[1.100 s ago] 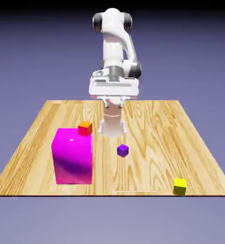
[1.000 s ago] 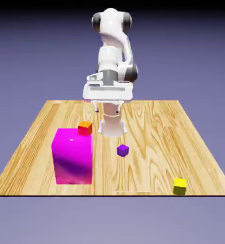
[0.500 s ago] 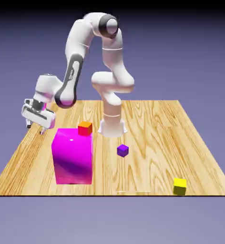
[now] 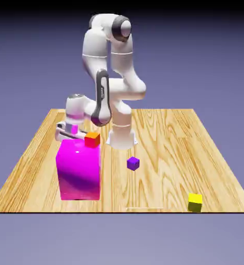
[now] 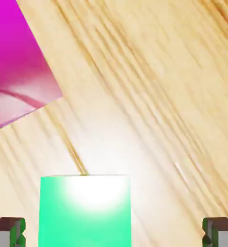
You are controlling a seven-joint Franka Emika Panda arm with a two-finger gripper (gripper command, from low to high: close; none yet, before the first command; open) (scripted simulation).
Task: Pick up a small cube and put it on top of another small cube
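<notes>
Gripper fingers stood apart, holding nothing. Small green cube lay between them on the pale wooden desk, near the glossy magenta block. Judged light, stiff, possibly slippery; best grasped squarely by opposite side faces.

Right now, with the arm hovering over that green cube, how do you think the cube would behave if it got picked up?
The green cube would probably keep its shape, since its edges look straight and crisp. Its flat top suggests it would hardly roll. It could be a little slippery, judging by the bright shine, though the pincer stands open around it.
</notes>
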